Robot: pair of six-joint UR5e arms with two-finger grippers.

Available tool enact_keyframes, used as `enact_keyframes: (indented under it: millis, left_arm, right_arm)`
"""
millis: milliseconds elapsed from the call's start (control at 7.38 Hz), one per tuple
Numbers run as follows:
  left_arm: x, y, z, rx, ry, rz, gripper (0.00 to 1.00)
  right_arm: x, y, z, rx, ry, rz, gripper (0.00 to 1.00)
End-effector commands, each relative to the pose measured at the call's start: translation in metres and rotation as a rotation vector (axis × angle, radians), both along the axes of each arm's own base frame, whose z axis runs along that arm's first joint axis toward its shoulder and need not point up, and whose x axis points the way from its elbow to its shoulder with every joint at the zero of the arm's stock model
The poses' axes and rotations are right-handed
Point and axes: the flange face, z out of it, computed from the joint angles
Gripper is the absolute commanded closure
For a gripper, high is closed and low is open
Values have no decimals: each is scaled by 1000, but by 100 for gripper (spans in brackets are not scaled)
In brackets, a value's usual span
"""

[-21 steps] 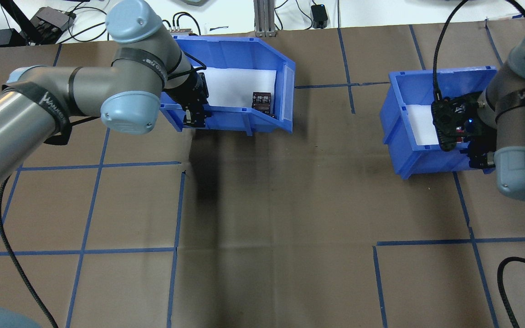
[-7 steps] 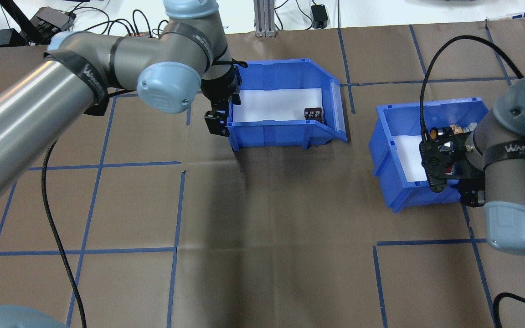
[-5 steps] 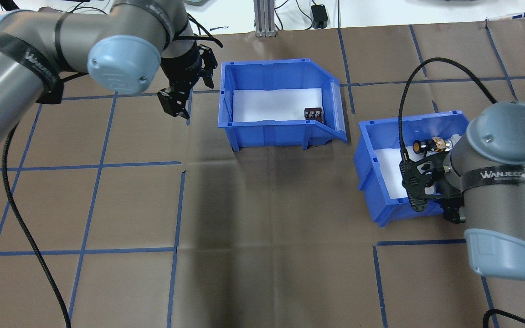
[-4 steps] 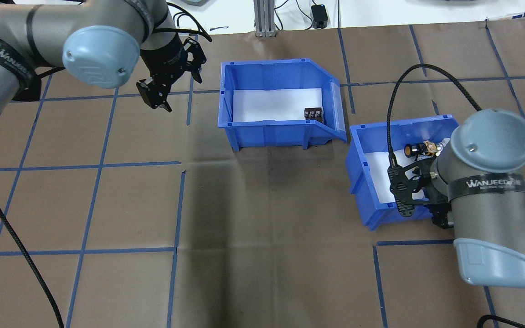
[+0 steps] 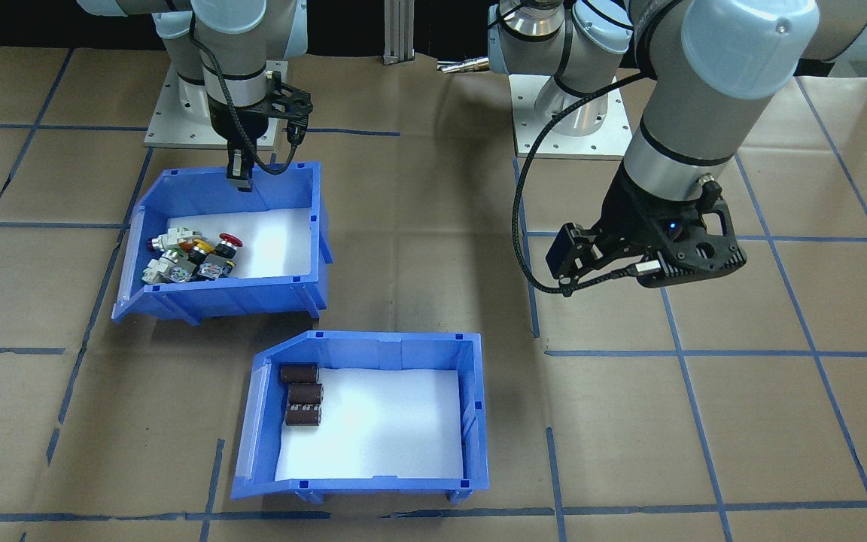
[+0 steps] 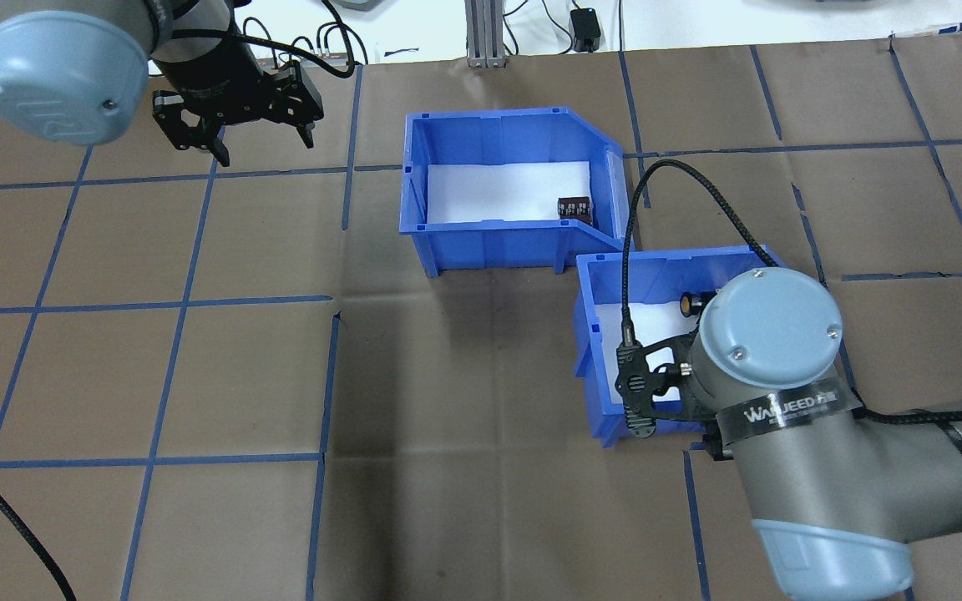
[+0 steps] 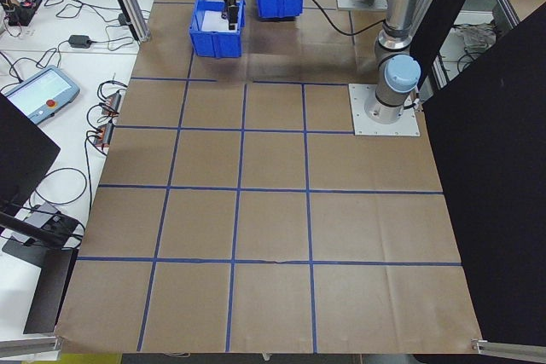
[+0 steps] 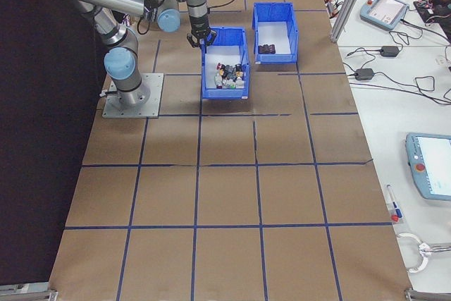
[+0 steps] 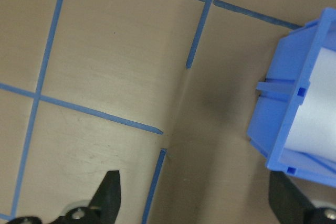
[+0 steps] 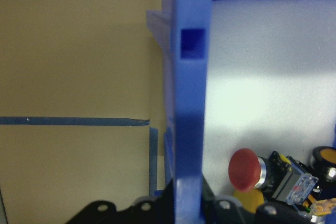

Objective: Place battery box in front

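A: Where is the battery box (image 6: 498,242)?

B: On the brown paper-covered table (image 6: 448,401), far of centre, with its dark cells (image 6: 574,209) lying against the sloped front lip.

A: And the other blue bin (image 6: 594,351)?

B: Its corner sits just beside the battery box. The right arm (image 6: 790,401) covers much of it, partly hiding the gripper.

A: The left gripper (image 6: 235,117)?

B: Jaws spread wide, off to the battery box's left, holding nothing

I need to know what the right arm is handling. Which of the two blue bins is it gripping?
The switch bin, holding colourful push-buttons. The right gripper is clamped on its near wall. The battery box, with three brown cells, stands free.
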Motion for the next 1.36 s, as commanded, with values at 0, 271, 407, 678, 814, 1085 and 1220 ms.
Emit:
enact_keyframes:
  millis: [0,271,407,678,814,1085,1220]
  left_arm:
    - [4,19,15,2,-28,-228,1]
    - [1,20,9,15,-27,-238,1]
    - [3,26,5,33,-28,-240,1]
    - [5,53,-2,48,-37,-236,1]
    - [5,63,4,40,-41,-237,1]
    - [9,58,-7,66,-86,-236,1]
    - [9,60,-9,78,-85,-236,1]
  right_arm:
    - [54,16,-6,-25,-9,-26,100]
    - [107,23,-12,-47,29,-24,100]
    - [130,27,-15,-65,64,-35,100]
    - [169,38,-21,-79,56,-28,100]
    - [187,38,-16,-91,46,-23,100]
    - [193,37,-23,-83,58,-19,100]
    - [193,37,-25,-80,62,-12,100]
